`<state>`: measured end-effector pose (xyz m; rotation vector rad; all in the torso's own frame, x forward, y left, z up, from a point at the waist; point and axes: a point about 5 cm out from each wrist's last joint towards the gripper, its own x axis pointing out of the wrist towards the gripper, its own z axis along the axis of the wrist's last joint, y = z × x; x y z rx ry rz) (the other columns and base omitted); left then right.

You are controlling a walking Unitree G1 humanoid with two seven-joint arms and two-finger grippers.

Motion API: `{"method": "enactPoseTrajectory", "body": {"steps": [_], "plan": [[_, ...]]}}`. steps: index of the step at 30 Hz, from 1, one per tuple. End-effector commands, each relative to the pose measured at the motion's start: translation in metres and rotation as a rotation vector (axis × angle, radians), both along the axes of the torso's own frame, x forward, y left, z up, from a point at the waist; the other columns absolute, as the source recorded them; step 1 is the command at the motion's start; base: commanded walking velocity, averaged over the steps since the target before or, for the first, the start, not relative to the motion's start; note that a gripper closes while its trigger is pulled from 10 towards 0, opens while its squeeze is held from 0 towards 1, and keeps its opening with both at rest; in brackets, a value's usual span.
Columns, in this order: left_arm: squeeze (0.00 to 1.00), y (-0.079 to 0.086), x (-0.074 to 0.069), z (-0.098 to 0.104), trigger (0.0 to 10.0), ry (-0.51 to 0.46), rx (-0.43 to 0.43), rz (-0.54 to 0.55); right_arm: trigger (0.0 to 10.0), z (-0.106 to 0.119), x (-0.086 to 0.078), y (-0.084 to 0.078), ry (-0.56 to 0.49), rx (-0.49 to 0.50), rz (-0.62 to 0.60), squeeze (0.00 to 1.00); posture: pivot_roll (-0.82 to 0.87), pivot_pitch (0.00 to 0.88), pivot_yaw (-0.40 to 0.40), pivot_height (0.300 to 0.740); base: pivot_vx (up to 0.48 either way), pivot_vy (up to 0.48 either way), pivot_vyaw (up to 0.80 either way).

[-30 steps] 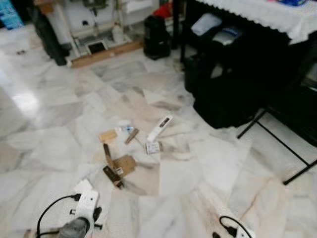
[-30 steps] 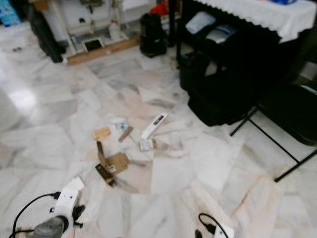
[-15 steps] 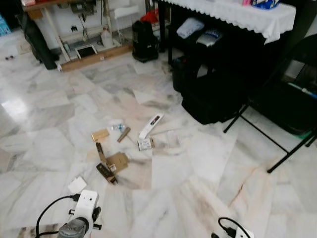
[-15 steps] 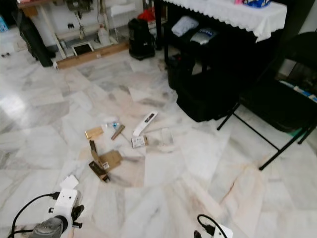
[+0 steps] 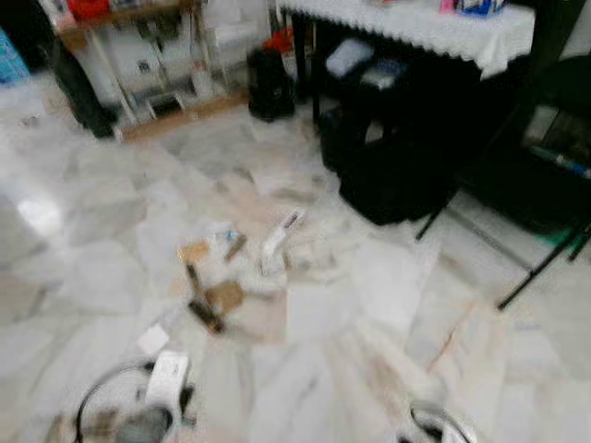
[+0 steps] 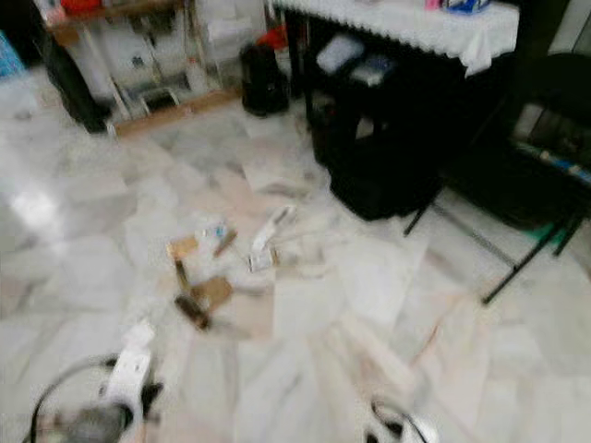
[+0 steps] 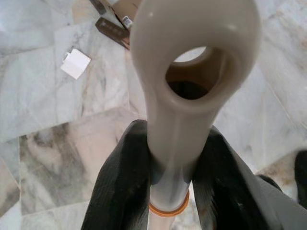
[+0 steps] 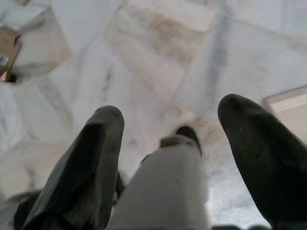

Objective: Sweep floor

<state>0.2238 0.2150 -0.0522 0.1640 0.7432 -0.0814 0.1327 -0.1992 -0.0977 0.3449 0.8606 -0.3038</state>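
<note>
The left hand (image 7: 168, 191) is clamping a grey handle (image 7: 192, 81) with a hole at its end. The right hand (image 8: 177, 153) is hanging with fingers apart around a pale pole (image 8: 165, 191). Cardboard scraps (image 5: 222, 295) are lying on the marble floor (image 5: 388, 305), near the black tabletop's (image 5: 406, 23) legs.

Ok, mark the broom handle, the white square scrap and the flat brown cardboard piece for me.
broom handle (image 7: 192, 57), left wrist view, looped top end.
white square scrap (image 7: 76, 63), left wrist view, its centre.
brown cardboard piece (image 5: 224, 296), left eye view, flat middle.
</note>
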Motion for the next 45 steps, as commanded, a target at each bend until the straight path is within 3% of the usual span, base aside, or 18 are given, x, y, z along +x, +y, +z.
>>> {"method": "enactPoseTrajectory", "body": {"steps": [1, 18, 23, 25, 34, 39, 45], "plan": [[0.0, 0.007, -0.013, -0.008, 10.0, 0.062, -0.003, 0.029, 10.0, -0.002, -0.001, 0.009, 0.008, 0.023, 0.009, 0.0, 0.04, 0.026, 0.057, 0.74, -0.255, 0.0, 0.0], [0.0, 0.001, -0.011, -0.008, 10.0, 0.062, -0.011, 0.056, 10.0, -0.001, 0.001, 0.003, 0.011, 0.017, 0.015, 0.0, 0.04, 0.041, 0.025, 0.74, -0.259, 0.0, 0.0], [0.0, -0.005, -0.012, -0.01, 10.0, 0.065, -0.027, 0.068, 10.0, 0.0, -0.002, -0.009, 0.021, -0.019, 0.024, 0.0, 0.03, 0.039, 0.007, 0.74, -0.259, 0.0, 0.0], [0.0, -0.012, -0.015, -0.014, 10.0, 0.075, -0.04, 0.065, 10.0, 0.004, -0.003, -0.027, 0.013, -0.067, 0.007, 0.0, 0.02, 0.033, 0.007, 0.74, -0.259, 0.0, 0.0], [0.0, -0.018, -0.028, -0.021, 10.0, 0.12, -0.036, -0.008, 10.0, 0.012, 0.002, -0.048, -0.026, -0.127, 0.007, 0.0, -0.01, 0.017, 0.066, 0.74, -0.259, 0.0, 0.0], [0.0, -0.011, -0.028, -0.02, 10.0, 0.12, -0.023, -0.025, 10.0, 0.011, 0.007, -0.039, -0.033, -0.127, 0.017, 0.0, -0.02, 0.002, 0.089, 0.74, -0.259, 0.0, 0.09], [0.0, 0.007, -0.023, -0.014, 10.0, 0.082, -0.004, 0.057, 10.0, 0.006, 0.011, -0.01, -0.021, -0.06, 0.082, 0.0, 0.07, 0.0, 0.035, 0.74, -0.259, 0.0, 0.27]]}}
